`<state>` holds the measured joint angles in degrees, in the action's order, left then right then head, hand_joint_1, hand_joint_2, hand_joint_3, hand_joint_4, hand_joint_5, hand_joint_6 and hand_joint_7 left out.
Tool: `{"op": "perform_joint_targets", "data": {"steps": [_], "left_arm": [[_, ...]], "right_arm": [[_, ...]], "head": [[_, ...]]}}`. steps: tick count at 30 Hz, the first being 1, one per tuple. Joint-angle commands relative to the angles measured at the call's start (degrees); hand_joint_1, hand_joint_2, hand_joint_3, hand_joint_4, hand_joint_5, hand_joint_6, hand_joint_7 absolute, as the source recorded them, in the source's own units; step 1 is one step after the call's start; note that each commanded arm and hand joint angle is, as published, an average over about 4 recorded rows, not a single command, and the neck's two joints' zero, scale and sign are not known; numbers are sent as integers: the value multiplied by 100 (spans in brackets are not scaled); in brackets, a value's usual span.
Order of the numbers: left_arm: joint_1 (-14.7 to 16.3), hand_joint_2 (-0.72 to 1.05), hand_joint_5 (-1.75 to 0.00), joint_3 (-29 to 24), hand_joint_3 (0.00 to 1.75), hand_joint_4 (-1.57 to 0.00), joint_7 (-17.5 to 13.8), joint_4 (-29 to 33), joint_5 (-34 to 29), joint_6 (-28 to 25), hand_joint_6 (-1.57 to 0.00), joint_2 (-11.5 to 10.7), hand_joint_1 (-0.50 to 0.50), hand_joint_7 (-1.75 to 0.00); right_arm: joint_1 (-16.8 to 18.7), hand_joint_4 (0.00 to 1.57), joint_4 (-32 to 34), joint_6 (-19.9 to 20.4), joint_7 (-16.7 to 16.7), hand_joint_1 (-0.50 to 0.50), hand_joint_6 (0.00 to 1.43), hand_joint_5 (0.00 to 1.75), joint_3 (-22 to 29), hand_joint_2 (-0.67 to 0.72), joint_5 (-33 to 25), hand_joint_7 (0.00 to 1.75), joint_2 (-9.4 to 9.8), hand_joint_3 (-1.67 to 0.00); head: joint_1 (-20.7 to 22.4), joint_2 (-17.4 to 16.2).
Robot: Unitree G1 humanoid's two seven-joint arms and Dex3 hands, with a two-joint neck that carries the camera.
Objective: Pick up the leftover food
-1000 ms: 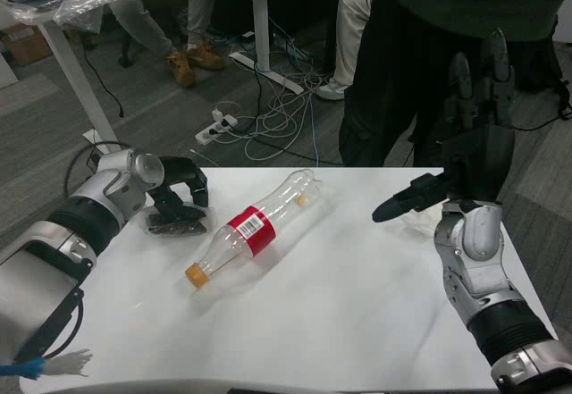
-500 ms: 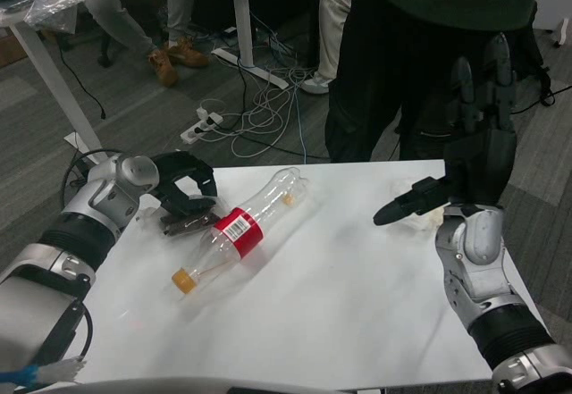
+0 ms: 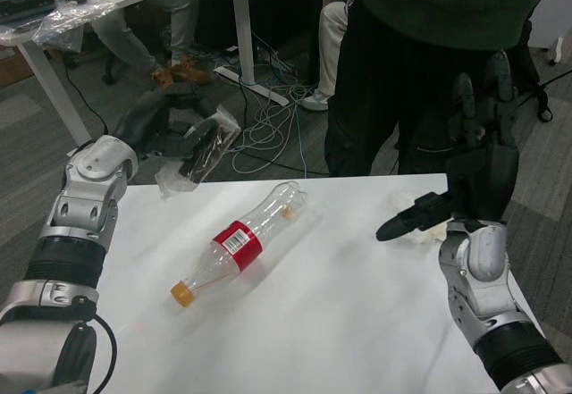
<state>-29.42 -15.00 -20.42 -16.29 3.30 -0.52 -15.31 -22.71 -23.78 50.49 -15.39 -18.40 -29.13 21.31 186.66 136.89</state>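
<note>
At ten o'clock, the left robot hand (image 3: 183,135) held the bagged leftover food (image 3: 204,155) above the bench (image 3: 340,322); the right robot hand (image 3: 469,166) hung open.

Robot arms and hands at the white table (image 3: 340,322), head view.
Left hand (image 3: 170,126), blurred, is raised beyond the table's far-left corner, gripping a clear food wrapper (image 3: 201,153). Right hand (image 3: 474,171) stands upright over the right edge, fingers extended, thumb pointing inward.
</note>
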Motion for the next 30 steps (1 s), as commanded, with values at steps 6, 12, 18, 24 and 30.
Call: {"op": "perform_joint_targets", "data": {"steps": [6,12,18,24,30], "left_arm": [[-160,60,-175,-139,113,-157,416,394,-752,439,-103,133,-50,-154],[-296,60,-175,-20,113,-157,613,460,-1050,584,-107,221,-50,-154],[-463,60,-175,195,113,-157,873,333,-1450,865,-110,270,-50,-154],[-553,60,-175,355,113,-157,950,74,-1622,1041,-112,314,-50,-154],[-622,60,-175,480,116,-157,1018,-173,-1727,1203,-113,340,-50,-161]], "right_arm": [[-159,0,-101,-44,10,-46,0,0,-5,72,-1,0,18,0],[-400,0,-70,-378,283,-46,0,0,-5,66,83,0,4,0],[-647,0,-30,-716,551,-45,0,0,-5,66,197,0,26,0],[-820,0,-35,-775,628,-42,0,0,-5,66,259,0,46,0],[-941,0,-48,-817,652,-42,0,0,-5,66,303,0,79,0]], "head": [[-520,315],[-965,653],[-1057,715],[-1137,777],[-1138,782]]}}
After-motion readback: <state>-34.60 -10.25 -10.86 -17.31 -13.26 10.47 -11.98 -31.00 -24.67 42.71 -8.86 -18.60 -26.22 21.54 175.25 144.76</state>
